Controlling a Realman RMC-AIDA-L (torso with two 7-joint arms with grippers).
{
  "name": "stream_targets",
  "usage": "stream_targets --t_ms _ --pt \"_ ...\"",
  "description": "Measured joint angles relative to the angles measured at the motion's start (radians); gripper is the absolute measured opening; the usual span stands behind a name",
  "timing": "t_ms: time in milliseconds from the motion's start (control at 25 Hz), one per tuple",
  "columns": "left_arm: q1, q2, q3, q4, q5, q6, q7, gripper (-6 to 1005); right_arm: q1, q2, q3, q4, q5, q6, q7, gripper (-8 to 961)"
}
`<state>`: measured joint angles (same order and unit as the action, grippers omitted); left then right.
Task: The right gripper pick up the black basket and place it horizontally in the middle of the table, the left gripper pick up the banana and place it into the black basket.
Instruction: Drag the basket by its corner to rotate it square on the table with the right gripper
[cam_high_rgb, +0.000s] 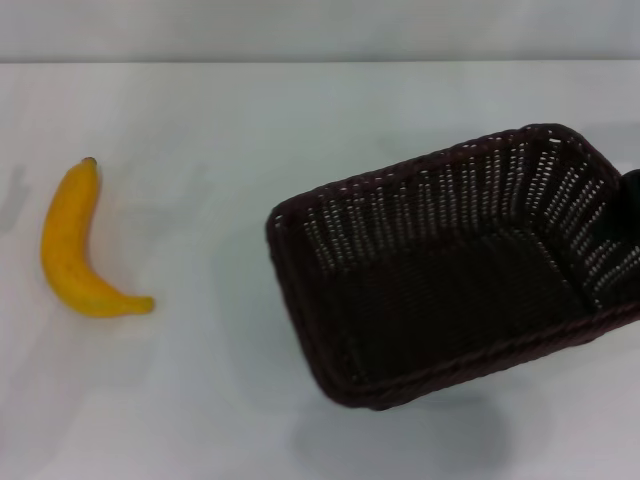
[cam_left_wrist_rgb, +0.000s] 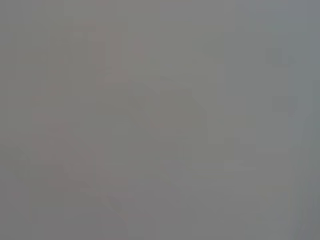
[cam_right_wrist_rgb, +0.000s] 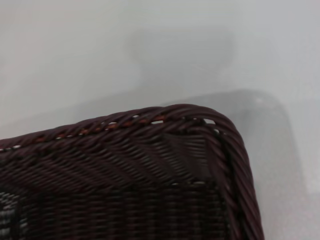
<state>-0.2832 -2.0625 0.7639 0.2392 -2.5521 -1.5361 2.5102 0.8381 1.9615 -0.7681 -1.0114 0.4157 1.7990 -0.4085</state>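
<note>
The black basket (cam_high_rgb: 420, 215) hangs tilted above the white table (cam_high_rgb: 200, 400) right of the middle, with its shadow on the tabletop below its near edge. Only a dark part of my right gripper (cam_high_rgb: 632, 215) shows at the basket's right end, at the picture's edge, holding the rim there. The right wrist view shows one braided corner of the basket (cam_right_wrist_rgb: 150, 150) close up over the table. The yellow banana (cam_high_rgb: 70, 250) lies on the table at the far left, dark tip pointing away from me. My left gripper is out of view; its wrist view shows only a blank grey surface.
The table's far edge (cam_high_rgb: 320, 62) meets a pale wall at the back. White tabletop lies between the banana and the basket.
</note>
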Motion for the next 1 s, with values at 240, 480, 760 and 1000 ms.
stream_targets --t_ms 240,480,760,1000 --pt "0.008 -0.01 -0.001 0.0 -0.004 -0.003 0.0 844 -0.011 0.006 -0.082 -0.013 -0.111 -0.068 0.032 152" --pt "0.009 -0.012 -0.001 -0.005 -0.005 -0.007 -0.006 844 -0.038 0.021 -0.246 -0.104 -0.13 -0.073 -0.002 143" --pt "0.012 -0.016 -0.002 -0.01 -0.005 -0.036 -0.017 843 -0.021 0.046 -0.305 -0.144 -0.164 -0.019 0.006 207" --pt "0.018 -0.017 -0.002 -0.011 -0.015 -0.047 -0.017 842 -0.011 0.048 -0.3 -0.149 -0.163 0.029 0.05 442"
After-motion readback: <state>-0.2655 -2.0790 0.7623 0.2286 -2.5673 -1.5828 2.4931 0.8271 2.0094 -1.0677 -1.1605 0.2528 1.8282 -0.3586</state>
